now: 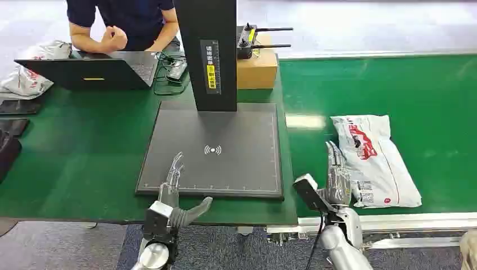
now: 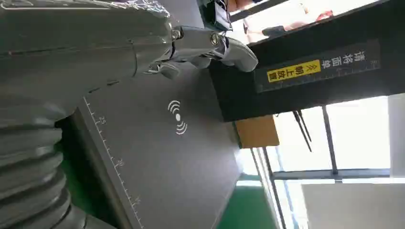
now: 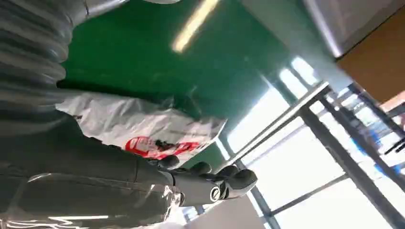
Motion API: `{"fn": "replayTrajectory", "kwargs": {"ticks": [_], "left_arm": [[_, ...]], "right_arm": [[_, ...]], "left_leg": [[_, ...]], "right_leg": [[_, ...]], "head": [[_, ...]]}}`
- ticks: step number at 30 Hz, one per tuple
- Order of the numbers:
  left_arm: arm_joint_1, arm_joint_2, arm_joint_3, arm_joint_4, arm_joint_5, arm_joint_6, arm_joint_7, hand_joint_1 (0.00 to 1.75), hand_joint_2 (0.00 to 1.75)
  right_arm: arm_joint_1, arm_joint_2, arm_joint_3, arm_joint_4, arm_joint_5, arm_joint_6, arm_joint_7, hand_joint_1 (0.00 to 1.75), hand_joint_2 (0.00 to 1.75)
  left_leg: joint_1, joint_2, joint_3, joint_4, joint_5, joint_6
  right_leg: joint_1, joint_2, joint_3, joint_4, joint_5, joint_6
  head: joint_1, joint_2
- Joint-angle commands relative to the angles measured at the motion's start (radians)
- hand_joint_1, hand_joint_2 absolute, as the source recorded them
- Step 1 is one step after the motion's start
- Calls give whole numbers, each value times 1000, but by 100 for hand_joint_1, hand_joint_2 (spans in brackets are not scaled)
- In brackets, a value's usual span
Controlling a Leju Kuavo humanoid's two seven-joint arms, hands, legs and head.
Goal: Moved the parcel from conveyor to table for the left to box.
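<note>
1. Silver and grey, my left hand (image 1: pixel 175 188) hangs over the near edge of the dark scanning pad (image 1: pixel 236 140), fingers straight and spread, thumb out to the right, holding nothing.
2. My right hand (image 1: pixel 337 177) stands at the near side of the green conveyor (image 1: pixel 427 90), fingers extended and pointing far, empty, just beside the left edge of the parcel (image 1: pixel 374 160); I cannot tell whether it touches the bag.
3. The parcel, a white plastic mailer with red print and a small label near its near end, lies flat on the conveyor, right of my right hand; in my right wrist view it shows as crinkled white film (image 3: pixel 143 126) on the green belt behind my fingers.
4. The pad lies on the green table (image 1: pixel 84 152), left of the conveyor, with a white wireless mark at its middle.
5. A black column (image 1: pixel 211 50) rises from the pad's far side, carrying a yellow label.
6. A cardboard box (image 1: pixel 259 67) stands just right of the column.
7. Far left, an open laptop (image 1: pixel 95 70) faces a seated person (image 1: pixel 121 25), with another white bag (image 1: pixel 28 76) at the table's left end.
</note>
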Motion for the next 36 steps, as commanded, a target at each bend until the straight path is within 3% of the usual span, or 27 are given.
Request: {"fn": "replayTrajectory", "kwargs": {"ticks": [1,10,21,36], "left_arm": [[-22,18,-10,4,-3,-7,5,0,175],[-9,18,-12,-6,0,15,5,0,175],[-9,22,-15,-11,8,23,5,0,175],[6,24,-4,-19,6,30,5,0,175]], "right_arm": [[-189,-50,-92,331,-20,-20,-25,0,175],[-341,-71,-135,550,-37,-62,-48,0,175],[-385,-120,-173,643,-32,-137,-30,0,175],[-392,-155,-226,741,-12,-84,79,0,175]], "left_leg": [[0,0,1,-1,0,-2],[0,0,2,-1,1,-3],[0,-1,2,-1,0,-3],[0,-1,2,-1,0,-3]], "right_leg": [[0,0,1,-1,0,1],[0,1,2,-1,1,2],[0,0,2,-1,1,2],[0,0,2,-1,0,2]], "head": [[0,0],[0,0],[0,0],[0,0]]}}
